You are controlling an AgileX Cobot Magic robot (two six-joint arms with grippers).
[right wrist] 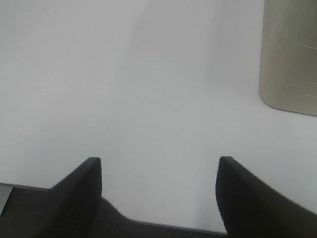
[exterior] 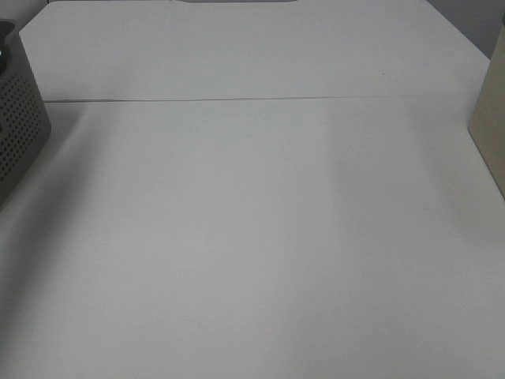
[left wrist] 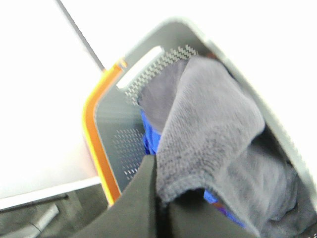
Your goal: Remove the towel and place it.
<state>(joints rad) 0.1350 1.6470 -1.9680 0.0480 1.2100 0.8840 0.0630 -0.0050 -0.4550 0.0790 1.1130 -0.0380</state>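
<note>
The task is barely begun: the towel point(left wrist: 213, 129) hangs from the left claw, being lifted out of the basket point(exterior: 20, 118), which stands at the left edge of the desk point(exterior: 252, 237), and no part of it is on the desk yet. In the left wrist view it hides most of the basket, hanging over a blue item point(left wrist: 148, 136) that peeks out beneath it. The left claw point(left wrist: 161, 191) is rising above the basket with its fingers brought together, and a folded edge of the towel sits right at the tips, so it looks to be pinching that fold, though the blur makes the exact hold hard to confirm. What remains, as I judge it, is carrying the towel rightward over the bare desk and laying it down. The right claw point(right wrist: 158, 161) hangs low over the bare desk on the right side, its fingers spread wide and holding nothing, with a beige box point(right wrist: 290, 54) near it at the right edge. Only a dark bit of the left claw shows in the high view, at the top-left corner, so the left arm's pose is best read from its wrist camera: angled down toward the basket from above its rim. The right arm appears parked, pointing across the desk.
</note>
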